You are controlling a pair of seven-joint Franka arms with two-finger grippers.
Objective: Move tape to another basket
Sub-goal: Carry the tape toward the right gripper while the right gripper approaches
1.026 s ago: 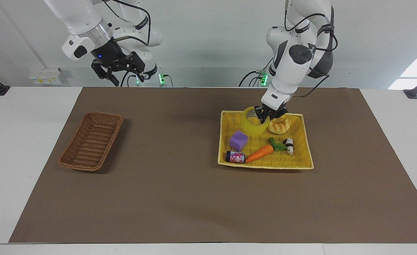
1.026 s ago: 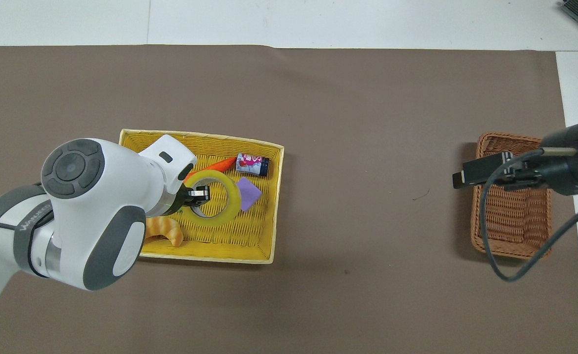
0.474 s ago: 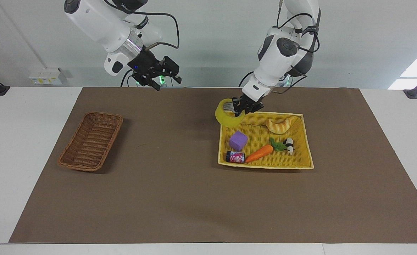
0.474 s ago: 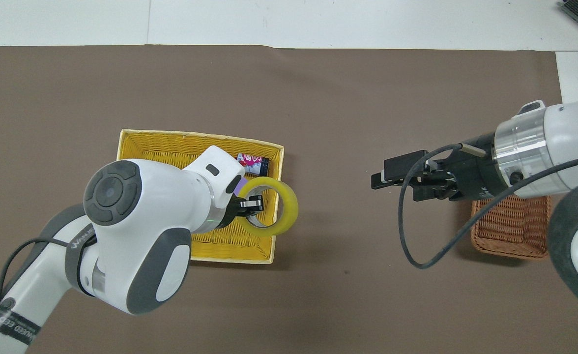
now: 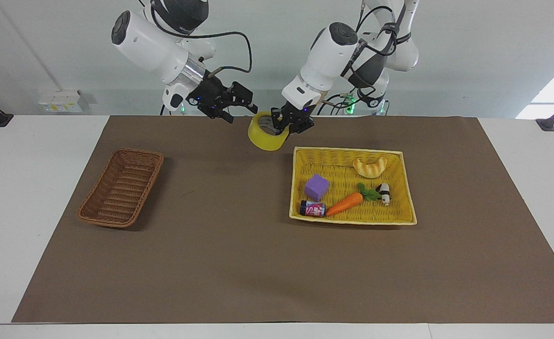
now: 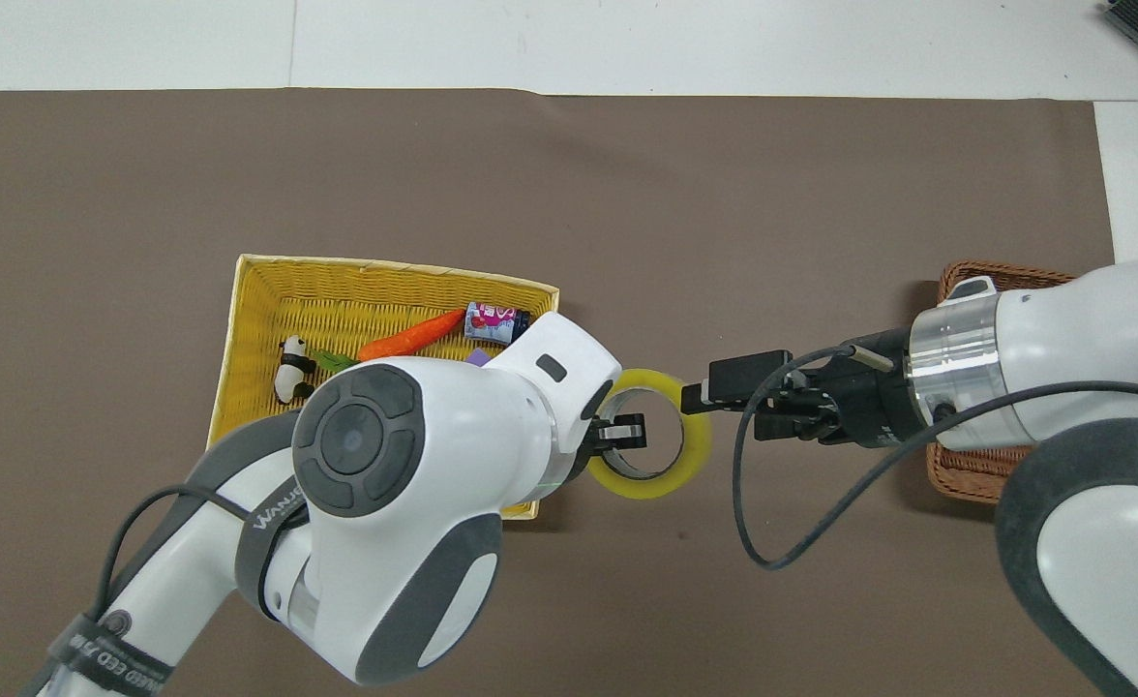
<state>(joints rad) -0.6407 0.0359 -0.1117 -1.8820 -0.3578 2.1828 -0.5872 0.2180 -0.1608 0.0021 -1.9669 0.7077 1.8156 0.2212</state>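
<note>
Over brown mat I'm holding the tape [image 5: 267, 132] clamped in left gripper [image 5: 292, 123], right gripper [image 5: 232, 104] gaping open beside it; a mistimed handover risks dropping it

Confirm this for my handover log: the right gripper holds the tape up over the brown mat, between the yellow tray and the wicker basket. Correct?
Wrong arm. The facing view shows the left gripper shut on the tape; the right gripper is only near it. The rest stands: over the brown mat, between yellow tray and wicker basket.

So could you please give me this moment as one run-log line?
left end effector: holds tape aloft over mat | right end effector: open, beside tape | basket: empty | stage: handover pending
</note>
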